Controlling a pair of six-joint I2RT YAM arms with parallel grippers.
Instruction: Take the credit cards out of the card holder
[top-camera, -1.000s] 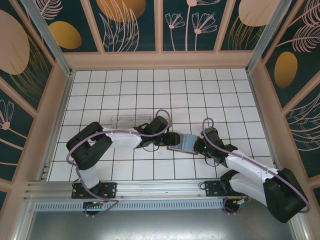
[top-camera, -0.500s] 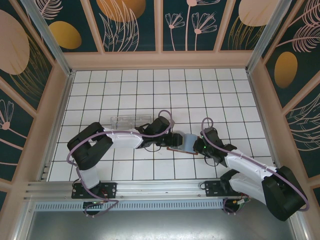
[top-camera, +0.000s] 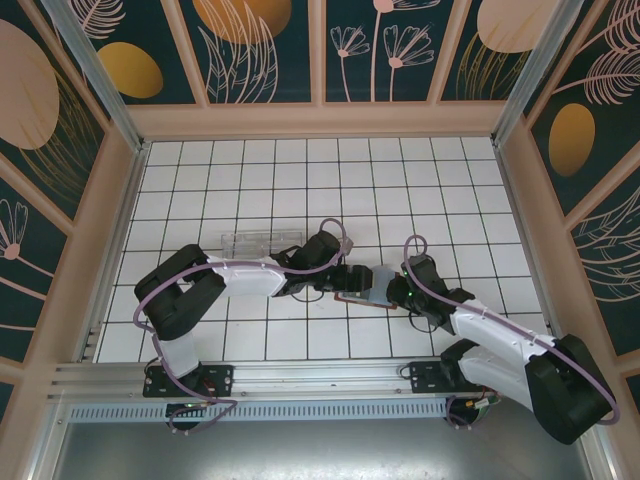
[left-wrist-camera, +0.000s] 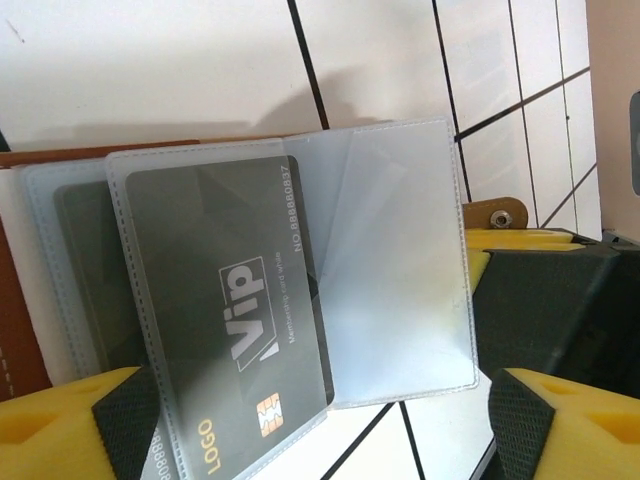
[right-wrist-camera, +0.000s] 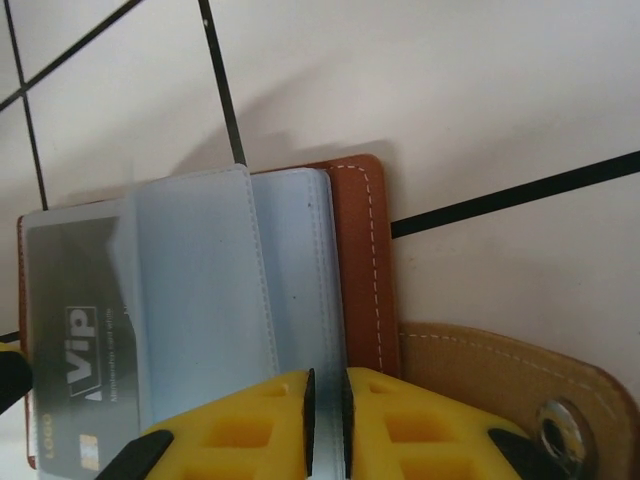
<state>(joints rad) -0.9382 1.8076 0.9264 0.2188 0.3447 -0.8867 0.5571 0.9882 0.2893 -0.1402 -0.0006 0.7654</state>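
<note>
- The card holder (top-camera: 366, 287) lay open on the white-tiled desk (top-camera: 250, 180), about midway between its left and right edges and closer to the near edge than the far one.
- Its brown cover was flat on the tiles. The clear sleeves (left-wrist-camera: 390, 260) fanned up from it, and the closing strap (right-wrist-camera: 480, 370) with its snap lay out to one side.
- A dark VIP card (left-wrist-camera: 235, 330) sat inside one sleeve, and another dark card showed in the sleeve behind it, so no card looked to be out yet.
- The right gripper (right-wrist-camera: 326, 420) had its jaws drawn narrow with the holder's edge running into them. It appeared to be pinning the card holder so that it would not slide.
- The left gripper (left-wrist-camera: 318, 425) stood wide, one finger either side of the fanned sleeves and touching neither. It was probably lined up to close on the VIP card's sleeve.
- A clear plastic box (top-camera: 262, 240) rested farther back toward the left edge, apart from the holder.
</note>
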